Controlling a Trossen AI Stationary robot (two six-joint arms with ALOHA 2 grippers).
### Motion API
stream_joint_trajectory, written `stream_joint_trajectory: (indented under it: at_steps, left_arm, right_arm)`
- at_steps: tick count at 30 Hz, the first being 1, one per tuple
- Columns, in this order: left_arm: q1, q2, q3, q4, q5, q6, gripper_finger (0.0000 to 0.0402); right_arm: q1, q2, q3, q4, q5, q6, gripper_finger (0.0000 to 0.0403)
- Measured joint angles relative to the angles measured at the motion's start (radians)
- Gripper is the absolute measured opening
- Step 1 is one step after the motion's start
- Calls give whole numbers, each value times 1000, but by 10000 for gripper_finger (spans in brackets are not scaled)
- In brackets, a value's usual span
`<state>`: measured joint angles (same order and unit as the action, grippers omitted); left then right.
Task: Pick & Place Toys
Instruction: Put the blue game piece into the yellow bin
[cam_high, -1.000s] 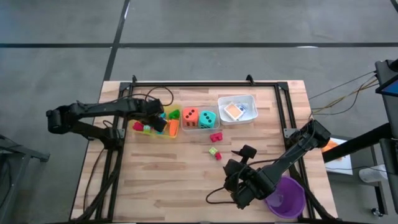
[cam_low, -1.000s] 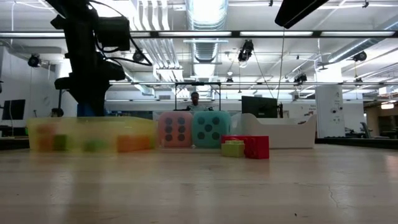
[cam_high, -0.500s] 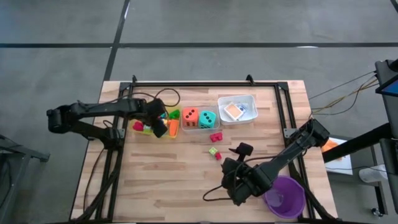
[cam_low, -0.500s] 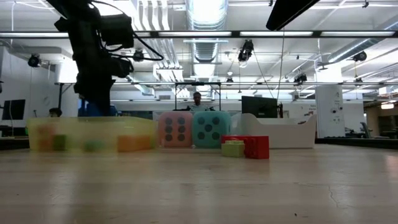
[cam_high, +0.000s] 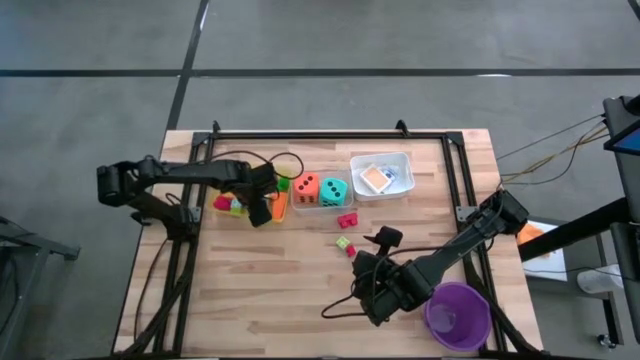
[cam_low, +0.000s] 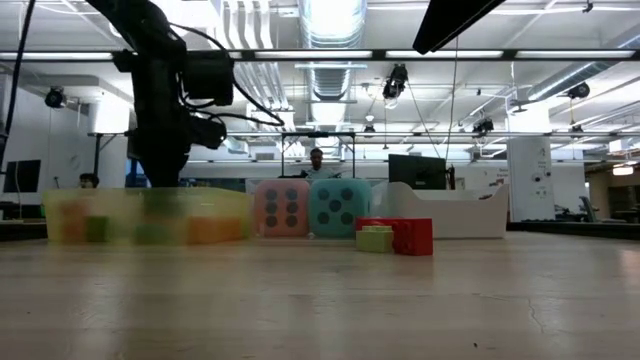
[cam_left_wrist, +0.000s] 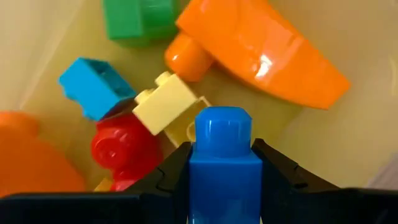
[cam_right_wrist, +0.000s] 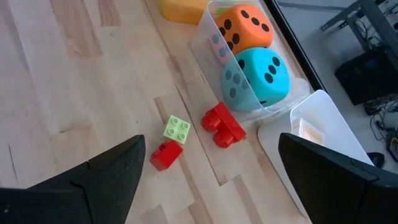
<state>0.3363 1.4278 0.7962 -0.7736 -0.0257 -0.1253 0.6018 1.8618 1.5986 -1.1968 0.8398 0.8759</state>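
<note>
My left gripper hangs over the yellow tray, shut on a blue block. Below it the tray holds green, orange, light blue, yellow and red blocks. My right gripper is open and empty above the table's middle. Ahead of it a green block, a small red block and a larger red block lie on the wood. The orange die and the teal die sit in the clear tray. My left gripper pinches the blue block by two opposite sides between its two fingers. The fingers come from above and point down. The block's round stud points down, away from the gripper, toward the blocks in the tray.
A white tray with a card stands at the far right of the row. A purple cup stands near the table's near right corner, beside my right arm. Bare wood lies at the near left.
My left gripper has gone toward the table's right edge, still over the yellow tray and still shut on the blue block. My right gripper has gone a little toward the table's left edge, still open.
</note>
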Motion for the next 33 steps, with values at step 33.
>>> stream_joint_trajectory:
  at_steps: [33]
  left_arm:
    - [26, 77, 16, 140, 176, 148, 125]
  right_arm:
    - [0, 0, 0, 23, -4, -20, 365]
